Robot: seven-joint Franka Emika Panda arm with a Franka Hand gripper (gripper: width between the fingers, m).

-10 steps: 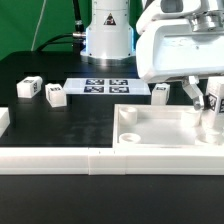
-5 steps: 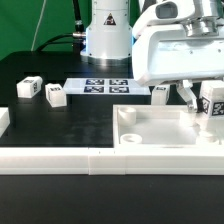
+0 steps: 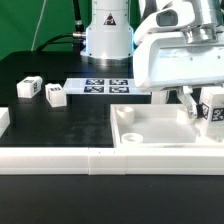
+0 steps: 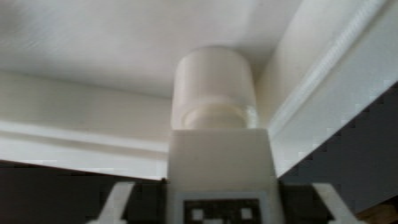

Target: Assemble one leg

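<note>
My gripper [image 3: 207, 112] is shut on a leg [image 3: 213, 108], a small white block with a black-and-white tag. It holds the leg upright over the near right corner of the large white tray-like panel [image 3: 160, 132]. In the wrist view the leg [image 4: 221, 100] runs down between my fingers [image 4: 121, 200], and its round end is close to the panel's inner corner [image 4: 311, 60]. Whether it touches the panel I cannot tell. Three more legs lie loose on the black table: two at the exterior view's left [image 3: 28, 88] [image 3: 55, 96] and one behind the panel [image 3: 160, 93].
The marker board [image 3: 105, 86] lies flat in front of the robot base [image 3: 105, 35]. A long white wall [image 3: 60, 160] runs along the table's near edge, with a white block [image 3: 4, 120] at the exterior view's far left.
My gripper has come down a little with the leg in it, closer to the panel's corner. The loose legs have not moved.
</note>
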